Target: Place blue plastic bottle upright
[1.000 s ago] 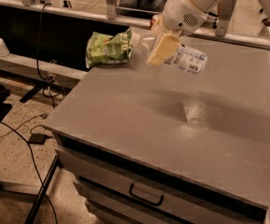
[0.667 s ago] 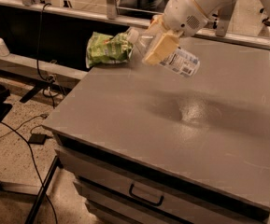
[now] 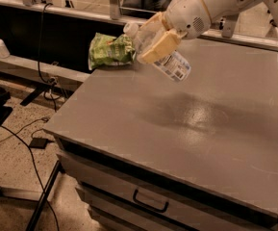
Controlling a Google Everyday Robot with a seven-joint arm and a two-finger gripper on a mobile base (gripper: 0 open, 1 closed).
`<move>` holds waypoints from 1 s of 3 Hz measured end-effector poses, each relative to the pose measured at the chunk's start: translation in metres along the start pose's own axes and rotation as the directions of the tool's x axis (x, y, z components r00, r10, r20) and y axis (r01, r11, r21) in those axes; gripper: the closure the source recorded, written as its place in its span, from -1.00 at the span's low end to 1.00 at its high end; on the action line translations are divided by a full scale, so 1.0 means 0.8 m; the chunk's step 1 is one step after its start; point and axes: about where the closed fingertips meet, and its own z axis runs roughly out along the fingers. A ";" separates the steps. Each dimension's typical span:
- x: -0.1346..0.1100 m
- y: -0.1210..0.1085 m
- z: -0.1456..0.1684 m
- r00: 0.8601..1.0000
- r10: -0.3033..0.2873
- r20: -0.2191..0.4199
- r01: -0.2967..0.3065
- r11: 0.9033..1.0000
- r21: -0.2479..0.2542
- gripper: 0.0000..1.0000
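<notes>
My gripper [image 3: 154,36], with tan finger pads, is shut on the blue plastic bottle [image 3: 172,65]. The bottle is clear with a white cap [image 3: 130,29] and a white printed label. It hangs tilted in the air above the back left part of the grey table [image 3: 177,124], with the cap up and to the left and the base down and to the right. The white arm reaches in from the upper right.
A green snack bag [image 3: 110,51] lies at the table's back left corner, just left of the gripper. Drawers with a handle [image 3: 150,202] face front. Cables and a stand leg lie on the floor at left. A rail runs behind the table.
The gripper has turned the bottle from nearly lying flat to a steeper tilt, with the base swinging down and the cap rising.
</notes>
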 end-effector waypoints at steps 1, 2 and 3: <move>0.001 -0.001 0.000 1.000 0.001 -0.003 -0.001 1.000 0.001 1.00; -0.005 -0.001 0.002 0.994 0.024 0.106 -0.025 1.000 0.010 1.00; -0.023 0.001 -0.003 0.935 0.072 0.347 -0.087 0.996 0.025 1.00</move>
